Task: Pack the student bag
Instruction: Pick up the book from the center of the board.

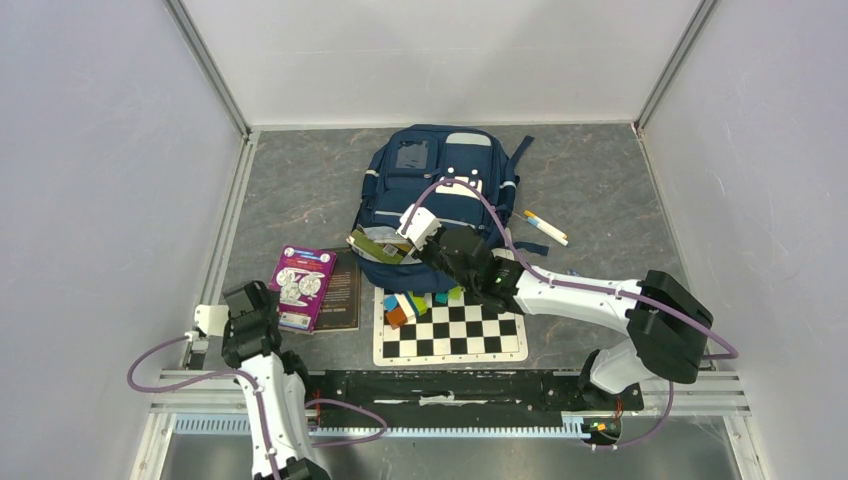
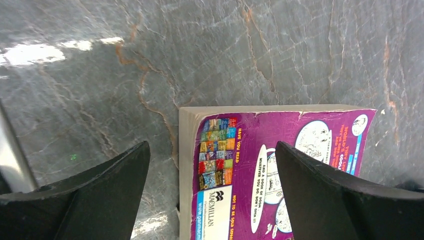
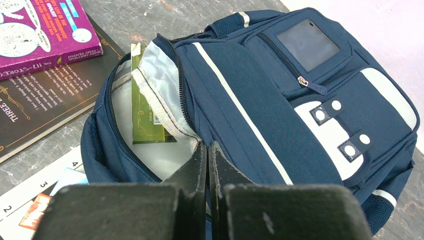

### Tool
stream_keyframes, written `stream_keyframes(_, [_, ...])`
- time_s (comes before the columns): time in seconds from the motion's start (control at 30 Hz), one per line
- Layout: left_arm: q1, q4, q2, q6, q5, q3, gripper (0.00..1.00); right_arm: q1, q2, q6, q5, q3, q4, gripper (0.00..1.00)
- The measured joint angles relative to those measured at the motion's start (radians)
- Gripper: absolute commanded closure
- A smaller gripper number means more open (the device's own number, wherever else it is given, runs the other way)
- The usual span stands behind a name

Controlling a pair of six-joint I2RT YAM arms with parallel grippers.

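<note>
At the far left the left tool (image 2: 211,150) hangs wide open over one end of the purple book (image 2: 280,170). The book lies flat on the grey tabletop (image 2: 250,50), partly on top of a dark book (image 1: 343,290). The step in hand looks like fetching that purple book. To do it well, the jaws should straddle the book's short edge squarely, come down past the cover on both sides, and close on this book alone, not the dark one beneath. Just right of the books a chessboard (image 1: 450,338) carries coloured blocks (image 1: 405,305). Behind it the student bag (image 1: 440,170) lies front-up in the middle of the tabletop, its main zip open toward the arms and a green book (image 3: 145,115) sitting in the mouth. The right tool (image 3: 208,147) is closed with its tips at the rim of that opening; whether it pinches fabric I cannot tell. It would do well to keep the mouth wide and stay clear of the incoming book's path. Two markers (image 1: 545,227) lie right of the bag
</note>
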Motion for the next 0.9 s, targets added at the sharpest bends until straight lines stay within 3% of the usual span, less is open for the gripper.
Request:
stream_keyframes(0.13, [0.001,0.095,0.082,0.002,0.053,-0.029,0.03,0.000,0.001,0.000,-0.002,0.000,-0.005,1.00])
stream_keyframes(0.23, [0.003,0.200,0.135,0.002,0.092,-0.043,0.17,0.000,0.001,0.000,-0.002,0.000,-0.005,1.00])
stream_keyframes(0.37, [0.006,0.294,0.172,0.000,0.133,-0.069,0.62,0.000,0.001,0.000,-0.001,0.000,-0.005,1.00])
stream_keyframes(0.47, [0.006,0.308,0.156,-0.005,0.146,-0.083,0.83,0.000,0.001,0.000,-0.001,0.000,-0.005,1.00])
stream_keyframes(0.57, [0.006,0.297,0.101,0.000,0.148,-0.083,0.98,0.000,0.001,0.000,-0.001,0.000,-0.005,1.00])
stream_keyframes(0.9, [0.005,0.210,0.009,0.070,0.150,0.007,0.98,0.000,-0.029,0.003,-0.001,-0.008,-0.026,1.00])
